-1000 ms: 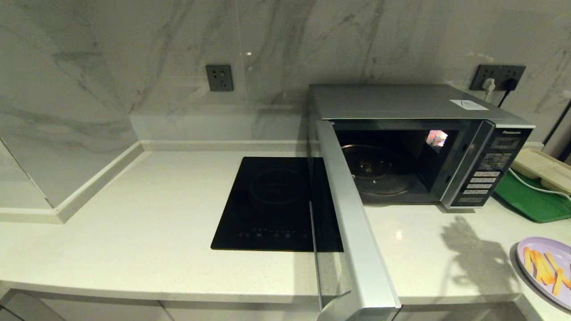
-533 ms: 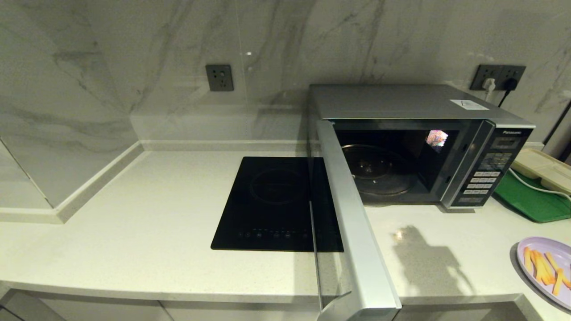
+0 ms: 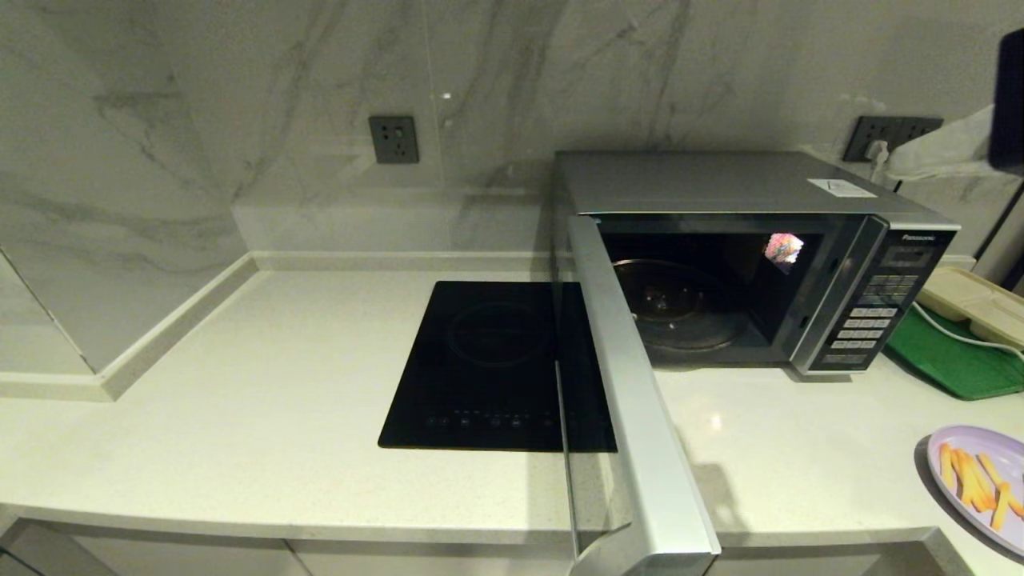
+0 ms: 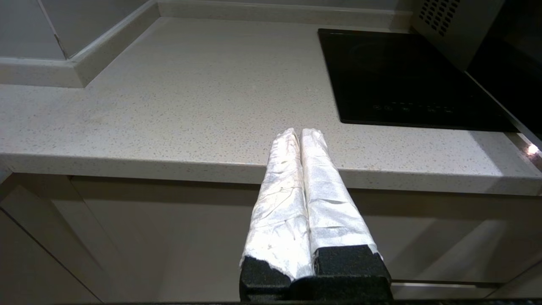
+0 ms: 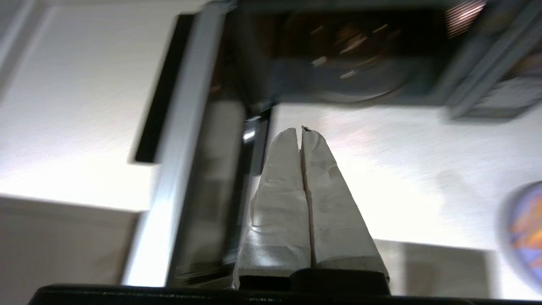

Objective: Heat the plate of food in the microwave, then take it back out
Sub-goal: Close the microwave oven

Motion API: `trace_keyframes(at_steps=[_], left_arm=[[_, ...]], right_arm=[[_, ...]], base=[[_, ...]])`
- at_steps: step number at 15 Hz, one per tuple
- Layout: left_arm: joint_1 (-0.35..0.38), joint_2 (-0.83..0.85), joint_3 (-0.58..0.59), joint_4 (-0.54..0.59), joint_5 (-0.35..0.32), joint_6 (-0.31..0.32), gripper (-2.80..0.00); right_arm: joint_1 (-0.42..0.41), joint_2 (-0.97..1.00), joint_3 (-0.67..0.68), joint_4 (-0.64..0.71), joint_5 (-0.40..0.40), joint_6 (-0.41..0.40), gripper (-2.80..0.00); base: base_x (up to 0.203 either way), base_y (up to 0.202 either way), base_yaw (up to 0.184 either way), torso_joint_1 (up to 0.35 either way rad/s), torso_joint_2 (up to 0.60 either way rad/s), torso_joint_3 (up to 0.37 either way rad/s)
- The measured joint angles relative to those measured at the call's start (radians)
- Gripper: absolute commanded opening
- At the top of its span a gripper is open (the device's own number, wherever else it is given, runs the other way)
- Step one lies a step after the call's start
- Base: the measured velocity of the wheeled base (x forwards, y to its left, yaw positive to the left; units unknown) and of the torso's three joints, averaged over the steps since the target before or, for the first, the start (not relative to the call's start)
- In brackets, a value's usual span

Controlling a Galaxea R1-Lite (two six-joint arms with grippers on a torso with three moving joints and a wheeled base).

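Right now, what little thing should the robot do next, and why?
Probably swing the right claw over to the plate of fries and open it. The microwave door already stands wide, nothing sits on the glass tray inside, and the plate waits on the counter at the right edge. That claw is shut and empty.

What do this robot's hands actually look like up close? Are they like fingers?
Each tool is a pair of long, tapering fingers wrapped in crinkled silvery-white material, set in a black, rough-textured base. The left tool and the right tool look alike. From the head view, only a dark block with pale wrapping shows at the upper right edge. No markings or cables are visible.
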Motion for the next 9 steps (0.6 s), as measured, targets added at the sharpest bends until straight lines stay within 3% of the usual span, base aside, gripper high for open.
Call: trace_keyframes(at_steps=[2,9], left_arm=[[0.0,0.0,0.0,0.0,0.0,0.0,-2.8],[0.0,0.0,0.0,0.0,0.0,0.0,-2.8]], right_arm=[[0.075,0.056,-0.003,-0.004,-0.001,0.082,-2.8],[0.276,0.233,-0.013,-0.066,0.001,0.141,-2.8]], base=[[0.0,0.0,0.0,0.0,0.0,0.0],[0.0,0.0,0.0,0.0,0.0,0.0]])
